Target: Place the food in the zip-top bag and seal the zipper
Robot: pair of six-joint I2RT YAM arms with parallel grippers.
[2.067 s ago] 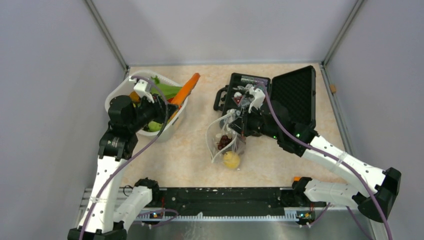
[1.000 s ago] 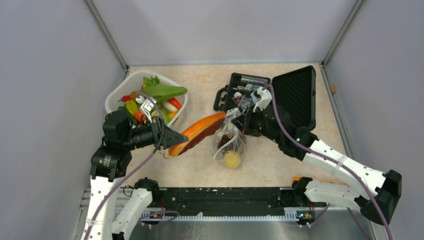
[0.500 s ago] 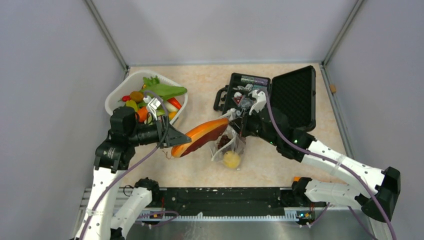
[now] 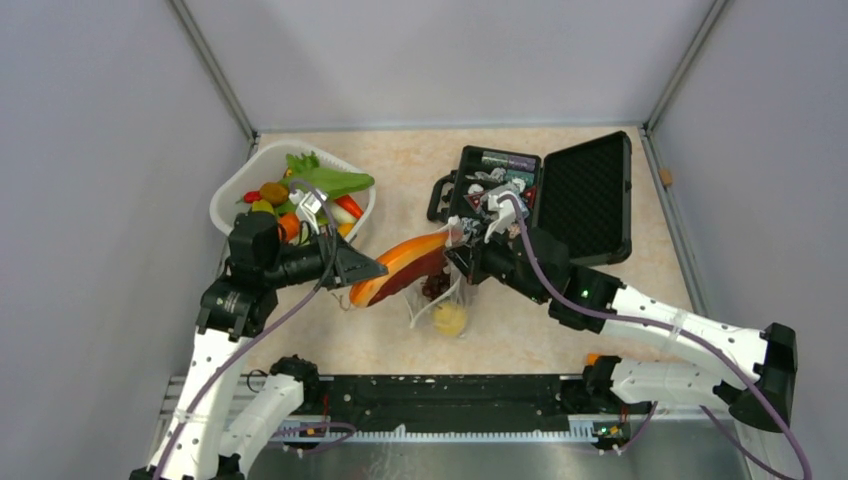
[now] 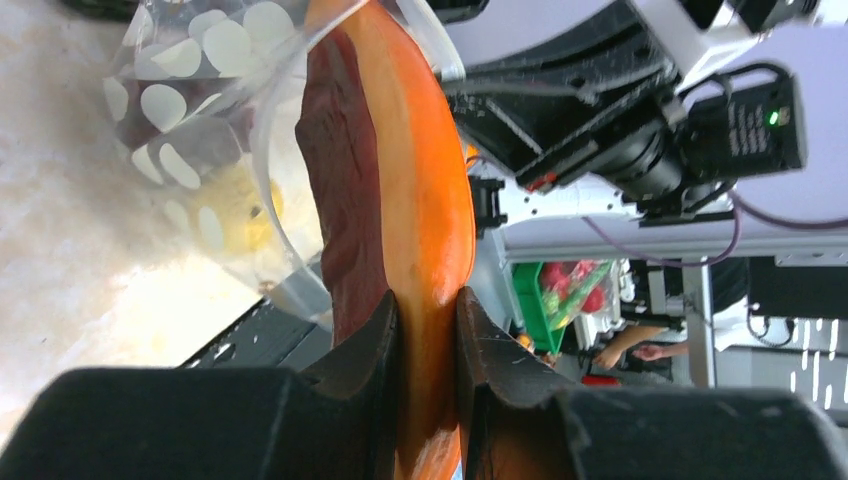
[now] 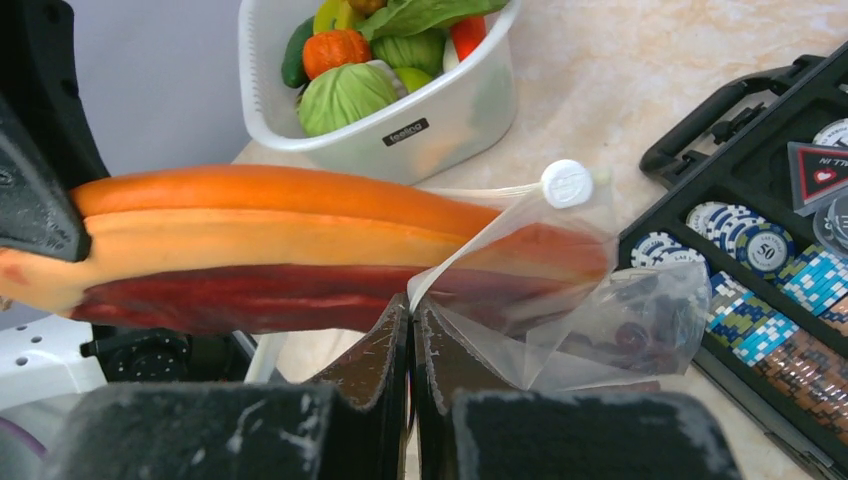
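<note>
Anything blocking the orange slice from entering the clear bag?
Nothing visible. The tip of the long orange-and-red toy fruit slice is already inside the mouth of the clear dotted plastic bag, pinched open at its edge by the right gripper.

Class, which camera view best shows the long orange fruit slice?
Right wrist: the orange fruit slice lies side-on, nearly full length, tip inside the zip-top bag. Left wrist shows it foreshortened; top external shows it small between the arms.
</note>
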